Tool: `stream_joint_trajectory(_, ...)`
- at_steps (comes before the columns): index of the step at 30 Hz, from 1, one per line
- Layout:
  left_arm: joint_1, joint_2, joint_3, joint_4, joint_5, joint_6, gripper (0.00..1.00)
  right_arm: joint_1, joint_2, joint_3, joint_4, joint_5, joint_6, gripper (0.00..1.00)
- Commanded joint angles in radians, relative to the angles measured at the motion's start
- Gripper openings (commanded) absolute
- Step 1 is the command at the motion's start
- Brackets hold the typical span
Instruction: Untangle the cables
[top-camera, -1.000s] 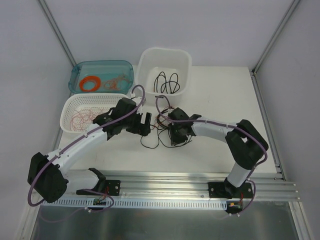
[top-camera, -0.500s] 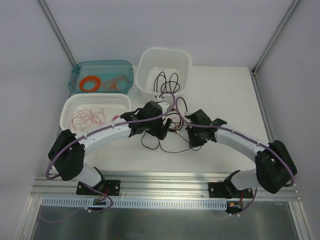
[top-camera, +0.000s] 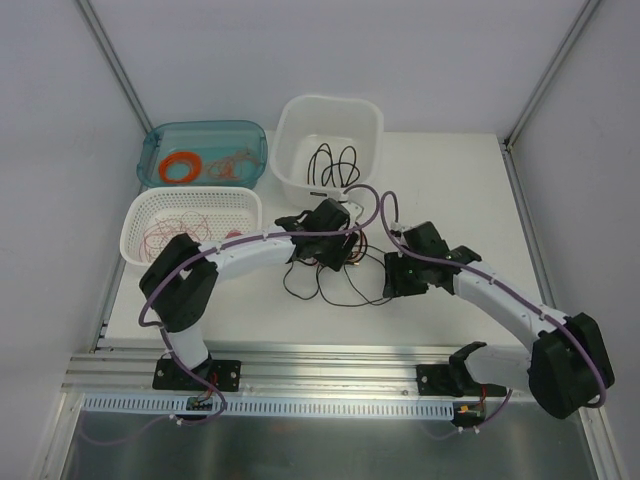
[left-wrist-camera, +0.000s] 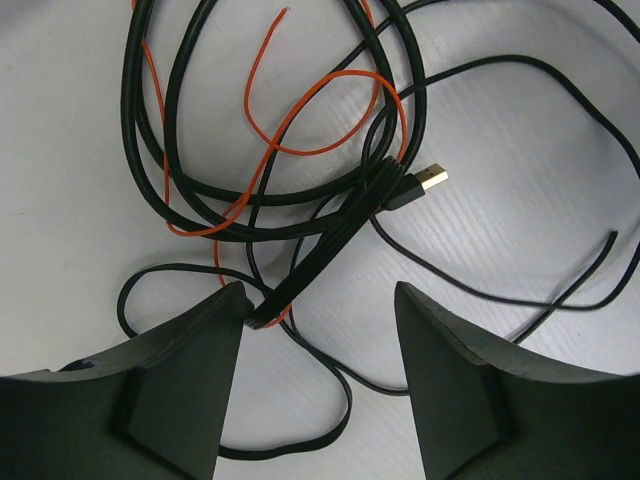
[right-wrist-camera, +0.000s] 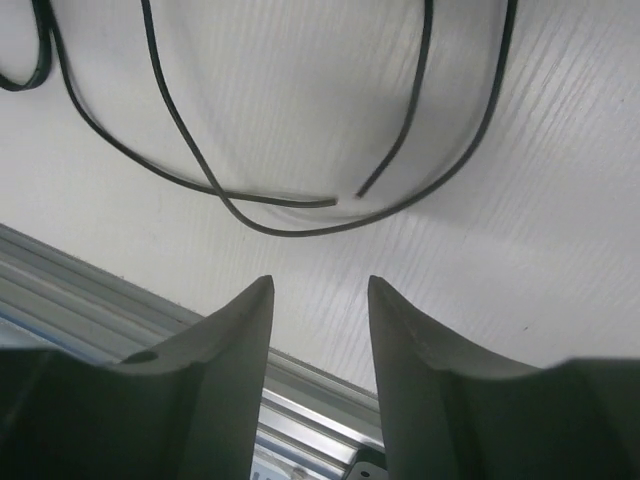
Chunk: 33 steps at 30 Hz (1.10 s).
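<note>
The left gripper (left-wrist-camera: 320, 295) hovered with its fingers spread and nothing pinched, directly above the cables (left-wrist-camera: 345, 225). These lay in a loose heap on the white table (top-camera: 450, 190) between the two arms, in front of the white tub (top-camera: 290, 130). The wires would likely be light, limp and a little slick, dragging their neighbours when pulled, so the surest hold looked to be the thick black bunch just behind the gold USB plug (left-wrist-camera: 431, 180), or a free end. Black leads of two thicknesses ran in overlapping loops, with a thin orange-red wire (left-wrist-camera: 312, 153) threaded through them. Further right, the right gripper (right-wrist-camera: 318, 288) was likewise parted and empty, over two stray black strands near the aluminium rail (right-wrist-camera: 80, 265)
</note>
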Motion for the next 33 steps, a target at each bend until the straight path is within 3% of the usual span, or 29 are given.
stream_joint_trajectory(1, -0.01, 0.021, 0.035, 0.018, -0.028, 0.053, 0.6, -0.007, -0.093, -0.003, 0.013, -0.012, 0.013, 0.48)
stream_joint_trajectory(6, -0.012, 0.045, 0.022, 0.018, -0.028, 0.063, 0.54, -0.01, -0.174, -0.006, 0.018, 0.02, 0.026, 0.56)
stream_joint_trajectory(18, -0.025, 0.004, 0.001, 0.02, -0.094, 0.045, 0.53, -0.015, -0.321, -0.025, 0.007, 0.158, 0.081, 0.61)
stream_joint_trajectory(23, -0.025, -0.048, -0.004, 0.021, -0.093, 0.025, 0.56, -0.017, -0.401, -0.042, 0.004, 0.241, 0.104, 0.72)
stream_joint_trajectory(31, -0.025, -0.172, -0.021, 0.021, -0.108, 0.022, 0.76, -0.017, -0.498, -0.025, -0.028, 0.303, 0.081, 0.87)
stream_joint_trajectory(33, -0.024, -0.201, -0.021, 0.021, -0.108, 0.017, 0.76, -0.017, -0.507, -0.02, -0.042, 0.316, 0.072, 0.88)
